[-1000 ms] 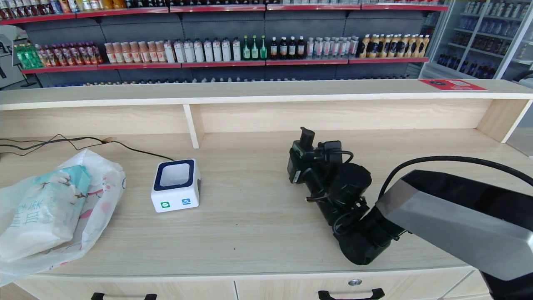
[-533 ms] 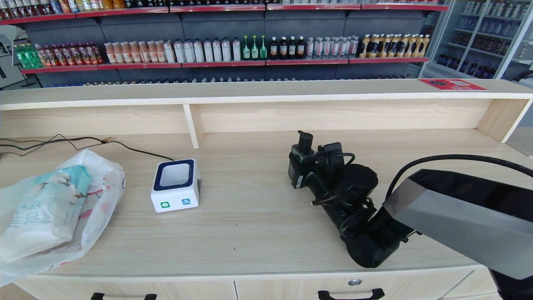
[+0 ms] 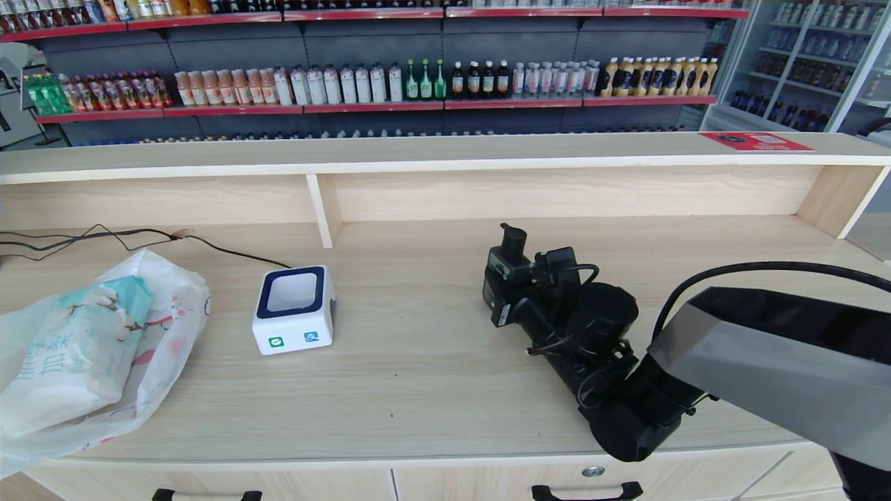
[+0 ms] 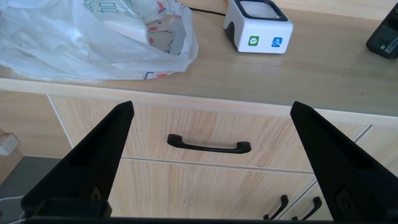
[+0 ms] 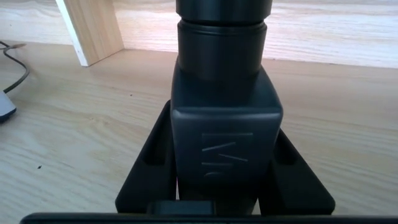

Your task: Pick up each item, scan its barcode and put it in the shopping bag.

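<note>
1. The right hand [image 3: 516,291] is closed on a dark bottle [image 3: 513,242]. In the right wrist view the black fingers [image 5: 146,180] flank the bottle's square body on both sides.
2. The bottle sits right of centre in the head view, over the counter [image 3: 418,390]. Its long axis runs up the frame, with the cap toward the counter's back wall.
3. The scanner [image 3: 292,309] stands on the counter to the left of the bottle, well apart from it, window facing up. The move to scan therefore probably runs leftward across the frame.
4. A pale label shows on the bottle's left-facing side, but whether it carries the barcode is too small to tell.
5. The bag [image 3: 163,327] lies at the far left edge, beyond the scanner, with a pale pack [image 3: 76,348] already inside. Its mouth seems to face the scanner, though that is hard to confirm.
6. The left hand [image 4: 211,112] is spread wide and holds nothing. It hangs below the counter edge, in front of a drawer handle [image 4: 208,146]. It is the nearer hand to the bag, but the right hand has the bottle.
</note>
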### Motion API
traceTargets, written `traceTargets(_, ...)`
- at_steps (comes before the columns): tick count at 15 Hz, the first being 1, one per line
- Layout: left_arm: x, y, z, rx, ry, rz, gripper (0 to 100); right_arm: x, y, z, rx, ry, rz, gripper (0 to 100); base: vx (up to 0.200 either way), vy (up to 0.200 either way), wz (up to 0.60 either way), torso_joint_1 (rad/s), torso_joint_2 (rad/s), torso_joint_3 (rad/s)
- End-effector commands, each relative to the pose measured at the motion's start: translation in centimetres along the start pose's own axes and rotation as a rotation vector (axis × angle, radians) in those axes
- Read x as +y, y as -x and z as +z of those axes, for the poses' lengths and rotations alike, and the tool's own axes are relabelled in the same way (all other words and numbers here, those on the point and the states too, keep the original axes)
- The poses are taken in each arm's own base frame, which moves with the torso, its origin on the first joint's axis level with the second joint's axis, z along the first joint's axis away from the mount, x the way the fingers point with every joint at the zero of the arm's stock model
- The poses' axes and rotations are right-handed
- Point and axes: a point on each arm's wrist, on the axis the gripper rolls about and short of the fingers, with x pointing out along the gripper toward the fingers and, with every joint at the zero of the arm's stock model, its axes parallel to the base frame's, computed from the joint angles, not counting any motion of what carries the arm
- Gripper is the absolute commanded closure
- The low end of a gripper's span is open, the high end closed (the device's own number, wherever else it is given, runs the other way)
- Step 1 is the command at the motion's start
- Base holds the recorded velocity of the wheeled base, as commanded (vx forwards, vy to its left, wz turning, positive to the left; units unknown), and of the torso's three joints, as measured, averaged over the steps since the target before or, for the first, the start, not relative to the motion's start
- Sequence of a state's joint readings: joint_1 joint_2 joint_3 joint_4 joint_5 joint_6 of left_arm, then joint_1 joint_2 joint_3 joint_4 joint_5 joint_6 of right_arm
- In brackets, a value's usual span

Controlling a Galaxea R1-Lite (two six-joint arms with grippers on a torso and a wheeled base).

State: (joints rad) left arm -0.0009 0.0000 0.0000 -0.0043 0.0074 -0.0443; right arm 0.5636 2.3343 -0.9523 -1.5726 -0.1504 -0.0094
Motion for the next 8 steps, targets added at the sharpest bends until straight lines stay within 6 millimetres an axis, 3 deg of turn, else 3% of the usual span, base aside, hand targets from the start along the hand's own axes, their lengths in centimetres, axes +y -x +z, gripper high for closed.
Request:
traceTargets(1,0.0,0.0,0.0,0.000,0.000,0.000,0,0.4,0.2,0.1,0.004,-0.006,0.010,100,0.000,0.000,0.00,0.000,0.00,0.000)
traceTargets(8,0.0,0.0,0.0,0.000,0.000,0.001,0,0.8,0.1,1.9,-0.045,-0.020,0.017,100,0.000,0.000,0.00,0.000,0.00,0.000)
